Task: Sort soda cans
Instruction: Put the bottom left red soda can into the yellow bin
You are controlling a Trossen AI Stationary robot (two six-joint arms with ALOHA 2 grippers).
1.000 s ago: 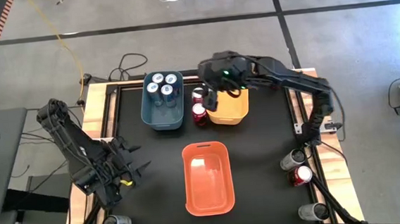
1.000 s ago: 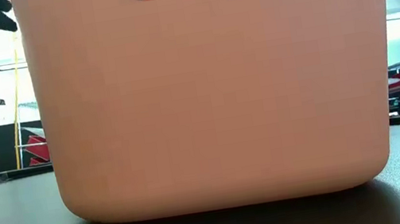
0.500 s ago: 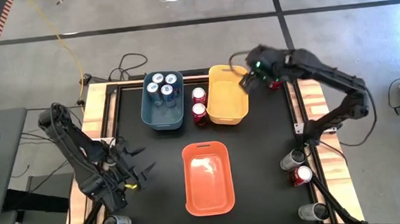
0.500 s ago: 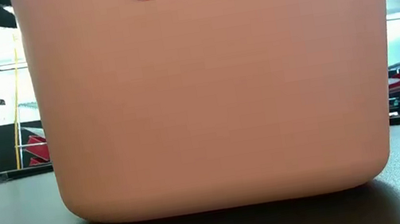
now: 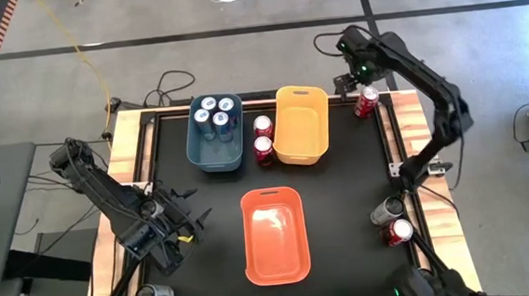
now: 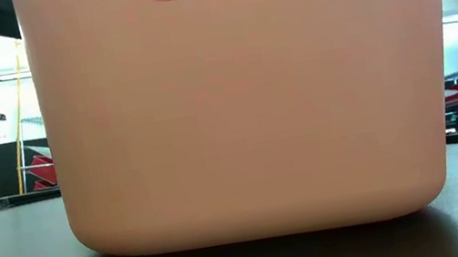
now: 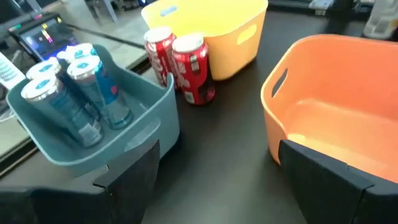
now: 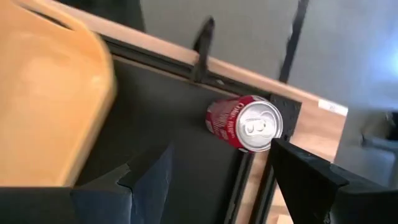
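The black bench (image 5: 343, 198) carries an orange bin (image 5: 274, 236) at the near middle, a yellow bin (image 5: 301, 125) and a blue bin (image 5: 215, 133) holding four blue soda cans (image 5: 216, 115). Two red cans (image 5: 263, 138) stand between those bins. The right gripper (image 5: 351, 79), jaws released, hovers beside a red can (image 5: 366, 101) at the far right corner. The left gripper (image 5: 195, 223), jaws released and empty, waits near left.

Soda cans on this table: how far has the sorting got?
Done: four blue-labelled soda cans stand in the blue plastic bin. In hand: nothing held; the open right gripper hovers by a red soda can at the far right corner. Left: two red cans beside the empty yellow bin, cans along the table edges, and the empty orange bin.
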